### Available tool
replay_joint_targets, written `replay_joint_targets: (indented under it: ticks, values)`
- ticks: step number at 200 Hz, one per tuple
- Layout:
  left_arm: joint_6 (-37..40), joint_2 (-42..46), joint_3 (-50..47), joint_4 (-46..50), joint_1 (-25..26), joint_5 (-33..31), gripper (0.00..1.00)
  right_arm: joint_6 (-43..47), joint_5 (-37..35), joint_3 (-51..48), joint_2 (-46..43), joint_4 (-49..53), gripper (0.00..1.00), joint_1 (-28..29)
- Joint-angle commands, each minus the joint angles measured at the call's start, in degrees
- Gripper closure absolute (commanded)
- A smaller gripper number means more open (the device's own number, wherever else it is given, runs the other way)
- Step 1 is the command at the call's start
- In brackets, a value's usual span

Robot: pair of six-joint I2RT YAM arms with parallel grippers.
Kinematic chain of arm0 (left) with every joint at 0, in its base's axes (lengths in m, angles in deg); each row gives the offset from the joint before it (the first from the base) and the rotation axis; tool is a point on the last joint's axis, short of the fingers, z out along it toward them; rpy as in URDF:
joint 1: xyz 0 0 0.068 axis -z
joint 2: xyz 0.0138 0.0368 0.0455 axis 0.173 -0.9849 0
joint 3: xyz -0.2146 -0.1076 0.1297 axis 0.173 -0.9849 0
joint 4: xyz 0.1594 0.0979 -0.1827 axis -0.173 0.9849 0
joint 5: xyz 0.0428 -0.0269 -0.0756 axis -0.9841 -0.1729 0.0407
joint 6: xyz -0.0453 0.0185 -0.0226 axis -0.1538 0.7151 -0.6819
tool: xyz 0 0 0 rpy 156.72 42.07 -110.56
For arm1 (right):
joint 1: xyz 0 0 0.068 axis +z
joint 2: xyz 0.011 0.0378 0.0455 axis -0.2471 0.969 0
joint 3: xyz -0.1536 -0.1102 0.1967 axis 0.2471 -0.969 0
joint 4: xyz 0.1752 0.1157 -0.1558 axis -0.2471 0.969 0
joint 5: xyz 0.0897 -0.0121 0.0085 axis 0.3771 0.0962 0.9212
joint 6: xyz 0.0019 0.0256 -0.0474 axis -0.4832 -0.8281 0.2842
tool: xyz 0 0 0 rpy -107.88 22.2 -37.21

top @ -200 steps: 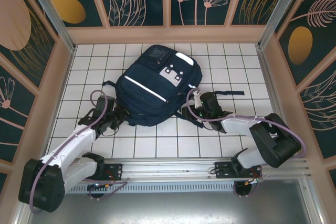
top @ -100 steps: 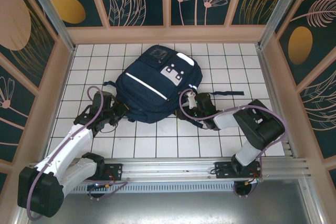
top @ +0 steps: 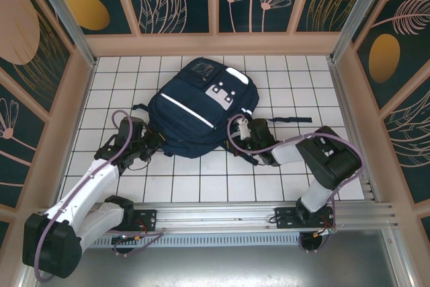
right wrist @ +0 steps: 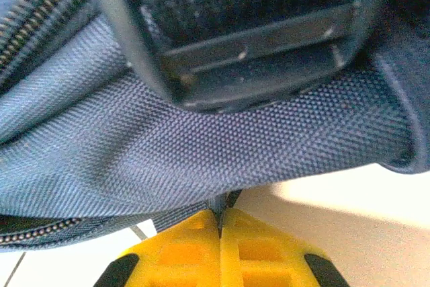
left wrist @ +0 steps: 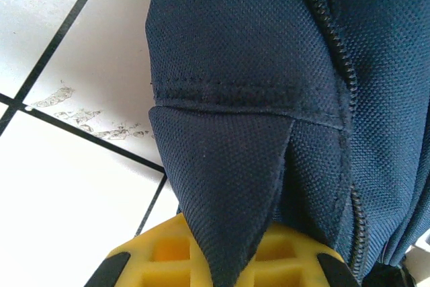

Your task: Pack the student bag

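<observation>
The white table (top: 201,186), ruled into squares by dark lines and smudged with grey scuff marks (left wrist: 80,115) on one tile, carries a navy backpack (top: 201,109) lying flat near its middle, one dark strap (top: 292,119) trailing rightward across the tiles.

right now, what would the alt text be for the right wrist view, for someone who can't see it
Close-up of the yellow right gripper shut on a thin fold of the navy student bag. Above the woven fabric sits a dark plastic buckle, with a zipper at upper left and the white table at lower right.
</observation>
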Motion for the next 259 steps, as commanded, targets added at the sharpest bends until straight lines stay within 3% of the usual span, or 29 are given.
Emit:
replay_joint_targets:
  ticks: [1, 40, 144, 259]
  values:
    - [1.3, 0.9, 1.7, -3.3, -0.4, -1.4, 1.0, 0.5, -2.9, -1.3, -4.4, 3.1, 1.0, -0.5]
    - [0.5, -0.1, -1.8, -7.0, -0.4, -0.2, 1.0, 1.6, -3.8, 0.0, -7.0, 8.7, 1.0, 0.8]
    - [-1.2, -0.3, -7.7, -12.6, -0.4, 3.0, 1.0, 5.3, -6.8, 11.3, -8.6, 22.3, 1.0, 16.3]
    - [-1.7, 0.7, -10.4, -13.5, 0.3, 3.7, 1.0, -1.7, -0.1, 27.2, 2.4, 23.1, 1.0, 25.7]
